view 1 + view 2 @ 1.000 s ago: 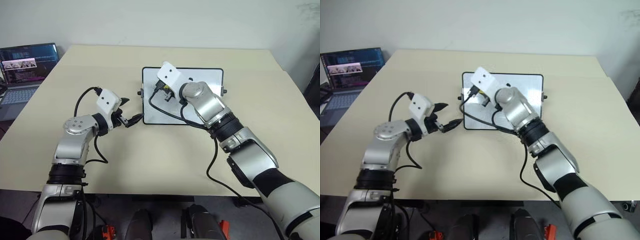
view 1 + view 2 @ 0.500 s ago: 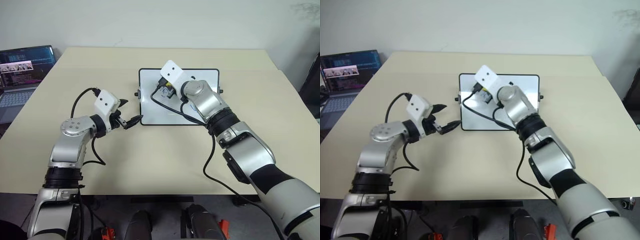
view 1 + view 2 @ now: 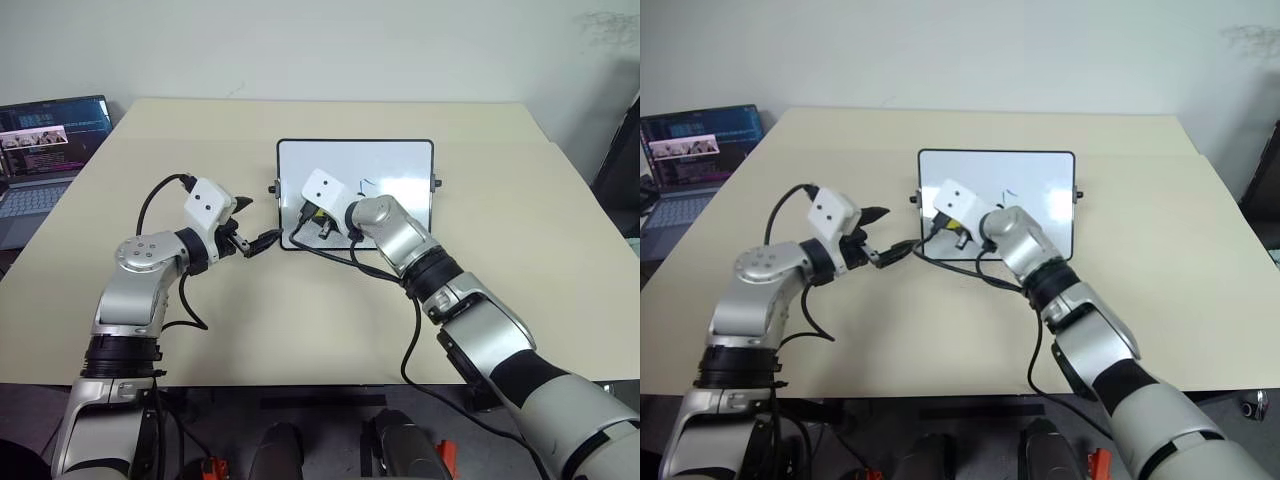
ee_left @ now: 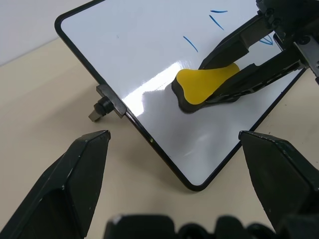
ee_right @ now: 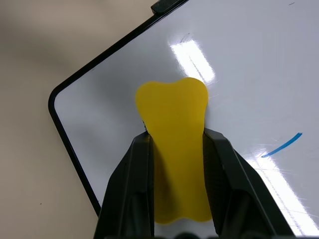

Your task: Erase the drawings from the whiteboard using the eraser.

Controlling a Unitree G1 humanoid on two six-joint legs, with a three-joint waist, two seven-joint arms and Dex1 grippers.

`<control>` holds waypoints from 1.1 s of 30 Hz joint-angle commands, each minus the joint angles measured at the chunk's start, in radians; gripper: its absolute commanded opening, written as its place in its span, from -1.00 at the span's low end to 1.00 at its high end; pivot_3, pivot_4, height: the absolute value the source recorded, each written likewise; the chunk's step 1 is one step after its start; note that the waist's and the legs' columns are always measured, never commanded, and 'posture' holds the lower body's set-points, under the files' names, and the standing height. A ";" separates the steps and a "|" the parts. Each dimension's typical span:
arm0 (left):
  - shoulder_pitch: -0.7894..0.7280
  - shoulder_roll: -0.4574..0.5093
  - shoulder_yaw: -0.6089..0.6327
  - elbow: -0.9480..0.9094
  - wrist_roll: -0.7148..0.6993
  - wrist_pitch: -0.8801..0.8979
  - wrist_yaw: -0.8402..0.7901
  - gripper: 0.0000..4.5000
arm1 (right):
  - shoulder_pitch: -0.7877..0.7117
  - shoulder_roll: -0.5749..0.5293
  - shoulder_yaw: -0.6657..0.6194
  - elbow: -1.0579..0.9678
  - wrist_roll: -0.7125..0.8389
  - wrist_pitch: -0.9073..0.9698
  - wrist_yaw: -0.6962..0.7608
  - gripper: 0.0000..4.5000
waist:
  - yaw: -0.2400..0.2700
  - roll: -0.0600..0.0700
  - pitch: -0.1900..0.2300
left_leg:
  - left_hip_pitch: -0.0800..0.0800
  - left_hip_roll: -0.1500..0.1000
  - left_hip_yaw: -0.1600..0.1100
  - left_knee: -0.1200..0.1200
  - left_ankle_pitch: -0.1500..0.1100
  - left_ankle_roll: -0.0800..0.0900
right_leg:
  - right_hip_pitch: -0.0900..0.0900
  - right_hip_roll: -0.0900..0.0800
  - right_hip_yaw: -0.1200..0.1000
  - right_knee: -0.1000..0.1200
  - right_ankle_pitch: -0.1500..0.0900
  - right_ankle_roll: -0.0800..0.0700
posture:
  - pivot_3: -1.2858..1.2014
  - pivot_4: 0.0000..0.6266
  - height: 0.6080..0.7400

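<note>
Yellow eraser (image 5: 174,149) clamped in right pincer (image 4: 219,87), pressed on whiteboard (image 3: 400,160) near its corner; left pincer (image 3: 262,240) released beside it.

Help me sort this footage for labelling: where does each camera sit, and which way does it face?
Head stereo pair: from the head, forward and down at the table; both arms show.
Left wrist view: along the open left gripper toward the whiteboard.
Right wrist view: along the right gripper, shut on the eraser.
Shared: both wrist views show the eraser on the whiteboard beside blue drawings.
</note>
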 commanded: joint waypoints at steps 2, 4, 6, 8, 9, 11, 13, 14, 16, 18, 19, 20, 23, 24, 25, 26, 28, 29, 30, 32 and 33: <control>-0.020 0.013 0.017 -0.018 -0.010 -0.010 0.003 1.00 | -0.018 -0.038 -0.071 0.094 -0.011 -0.002 -0.112 -0.56 | 0.003 0.000 0.000 | 0.000 0.000 0.000 0.000 0.000 0.000 | 0.000 0.000 0.000 0.000 0.000 0.000 | 0.03 -0.52 1.00; -0.022 0.013 0.017 -0.015 -0.009 -0.013 0.002 1.00 | -0.039 -0.049 -0.100 0.125 -0.006 -0.021 -0.162 -0.56 | 0.008 0.000 0.000 | 0.000 0.000 0.000 0.000 0.001 0.001 | 0.000 0.000 0.000 0.000 0.001 0.001 | 0.03 -0.52 1.00; -0.023 0.013 0.016 -0.011 -0.009 -0.015 0.000 1.00 | -0.054 -0.059 -0.120 0.159 -0.005 -0.040 -0.200 -0.57 | 0.014 0.000 0.000 | 0.000 0.000 0.000 0.000 0.003 0.002 | 0.000 0.000 0.000 -0.001 0.002 0.002 | 0.03 -0.52 1.00; -0.026 0.013 0.015 -0.006 -0.007 -0.019 -0.001 1.00 | -0.067 -0.069 -0.141 0.188 -0.003 -0.058 -0.235 -0.57 | 0.018 -0.001 0.000 | 0.000 0.000 0.000 0.000 0.004 0.003 | 0.000 0.000 0.000 -0.001 0.003 0.003 | 0.03 -0.52 1.00; -0.028 0.013 0.014 -0.003 -0.006 -0.021 -0.001 1.00 | -0.072 -0.073 -0.148 0.199 -0.004 -0.067 -0.247 -0.57 | 0.019 -0.001 0.000 | 0.000 0.000 0.000 0.000 0.004 0.004 | 0.000 0.000 0.000 -0.001 0.003 0.003 | 0.03 -0.52 1.00; -0.032 0.013 0.013 0.004 -0.004 -0.025 -0.001 1.00 | -0.080 -0.078 -0.160 0.218 -0.006 -0.080 -0.266 -0.57 | 0.019 -0.001 0.000 | 0.000 0.000 0.000 0.000 0.005 0.004 | 0.000 0.000 0.000 -0.001 0.004 0.002 | 0.03 -0.52 1.00; -0.037 0.013 0.011 0.012 -0.003 -0.029 -0.003 1.00 | -0.087 -0.085 -0.174 0.235 -0.007 -0.093 -0.292 -0.57 | 0.020 -0.001 0.000 | 0.000 0.000 0.000 0.000 0.005 0.005 | 0.000 0.000 0.000 -0.001 0.004 0.002 | 0.03 -0.52 1.00; -0.039 0.013 0.010 0.015 -0.002 -0.031 -0.004 1.00 | -0.090 -0.086 -0.179 0.242 -0.007 -0.099 -0.301 -0.57 | 0.021 -0.001 0.000 | 0.000 0.000 0.000 0.000 0.005 0.005 | 0.000 0.000 0.000 -0.001 0.004 0.002 | 0.03 -0.52 1.00; -0.045 0.012 0.007 0.023 -0.001 -0.035 -0.006 1.00 | -0.094 -0.086 -0.185 0.252 -0.006 -0.105 -0.310 -0.57 | 0.021 -0.001 0.000 | 0.000 0.000 0.000 0.000 0.005 0.005 | 0.000 0.000 0.000 -0.001 0.004 0.003 | 0.03 -0.52 1.00; -0.053 0.009 0.005 0.030 -0.001 -0.037 -0.009 1.00 | -0.092 -0.081 -0.186 0.255 -0.006 -0.104 -0.301 -0.57 | 0.021 -0.001 0.000 | 0.000 0.000 0.000 0.000 0.005 0.005 | 0.000 0.000 0.000 -0.001 0.004 0.003 | 0.03 -0.52 1.00; -0.055 0.009 0.003 0.033 -0.001 -0.039 -0.010 1.00 | -0.087 -0.076 -0.183 0.253 -0.008 -0.101 -0.294 -0.57 | 0.021 -0.001 0.000 | 0.000 0.000 0.000 0.000 0.005 0.005 | 0.000 0.000 0.000 -0.001 0.004 0.003 | 0.03 -0.52 1.00; -0.058 0.008 0.003 0.036 -0.001 -0.040 -0.010 1.00 | -0.081 -0.071 -0.176 0.249 -0.012 -0.098 -0.282 -0.57 | 0.021 -0.001 0.000 | 0.000 0.000 0.000 0.000 0.005 0.005 | 0.000 0.000 0.000 -0.001 0.004 0.003 | 0.03 -0.52 1.00; -0.063 0.006 0.001 0.042 -0.002 -0.043 -0.013 1.00 | -0.043 -0.045 -0.132 0.207 -0.026 -0.076 -0.204 -0.57 | 0.020 -0.002 -0.001 | 0.000 0.000 0.000 0.000 0.005 0.005 | 0.000 0.000 0.000 -0.001 0.004 0.003 | 0.03 -0.52 1.00; -0.064 0.006 0.000 0.044 -0.002 -0.045 -0.013 1.00 | -0.030 -0.038 -0.119 0.192 -0.030 -0.066 -0.180 -0.57 | 0.018 -0.002 -0.001 | 0.000 0.000 0.000 0.000 0.005 0.005 | 0.000 0.000 0.000 -0.001 0.004 0.003 | 0.03 -0.52 1.00; -0.065 0.005 -0.001 0.046 -0.003 -0.045 -0.014 1.00 | -0.016 -0.033 -0.104 0.177 -0.035 -0.055 -0.156 -0.57 | 0.016 -0.003 -0.002 | 0.000 0.000 0.000 0.000 0.005 0.005 | 0.000 0.000 0.000 -0.001 0.004 0.003 | 0.03 -0.52 1.00; -0.066 0.005 -0.001 0.046 -0.003 -0.046 -0.014 1.00 | -0.001 -0.029 -0.091 0.160 -0.040 -0.043 -0.137 -0.57 | 0.015 -0.003 -0.002 | 0.000 0.000 0.000 0.000 0.005 0.005 | 0.000 0.000 0.000 -0.001 0.004 0.003 | 0.03 -0.52 1.00; -0.067 0.005 -0.003 0.047 -0.003 -0.048 -0.015 1.00 | 0.036 -0.017 -0.060 0.118 -0.050 -0.015 -0.089 -0.57 | 0.009 -0.004 -0.003 | 0.000 0.000 0.000 -0.001 0.005 0.005 | 0.000 0.001 0.001 -0.001 0.004 0.003 | 0.03 -0.52 1.00; -0.066 0.005 -0.003 0.047 -0.004 -0.048 -0.016 1.00 | 0.053 -0.012 -0.048 0.096 -0.054 0.000 -0.068 -0.57 | 0.004 -0.005 -0.005 | 0.001 0.000 0.000 -0.001 0.005 0.005 | 0.000 0.001 0.001 -0.001 0.004 0.003 | 0.03 -0.52 1.00; -0.067 0.004 -0.003 0.047 -0.004 -0.048 -0.016 1.00 | 0.068 -0.007 -0.041 0.075 -0.057 0.012 -0.053 -0.57 | 0.001 -0.005 -0.005 | 0.001 0.000 0.001 -0.001 0.005 0.005 | 0.000 0.001 0.001 -0.001 0.004 0.003 | 0.03 -0.52 1.00; -0.065 0.004 -0.003 0.042 -0.005 -0.047 -0.016 1.00 | 0.091 0.000 -0.036 0.040 -0.058 0.039 -0.042 -0.57 | -0.006 -0.005 -0.006 | 0.003 0.001 0.000 -0.001 0.005 0.005 | 0.001 0.002 0.002 -0.001 0.004 0.002 | 0.03 -0.52 1.00; -0.064 0.004 -0.002 0.039 -0.006 -0.045 -0.016 1.00 | 0.100 0.003 -0.031 0.025 -0.059 0.051 -0.035 -0.57 | -0.007 -0.005 -0.006 | 0.003 0.001 0.001 -0.001 0.005 0.005 | 0.001 0.002 0.002 -0.001 0.004 0.002 | 0.03 -0.52 1.00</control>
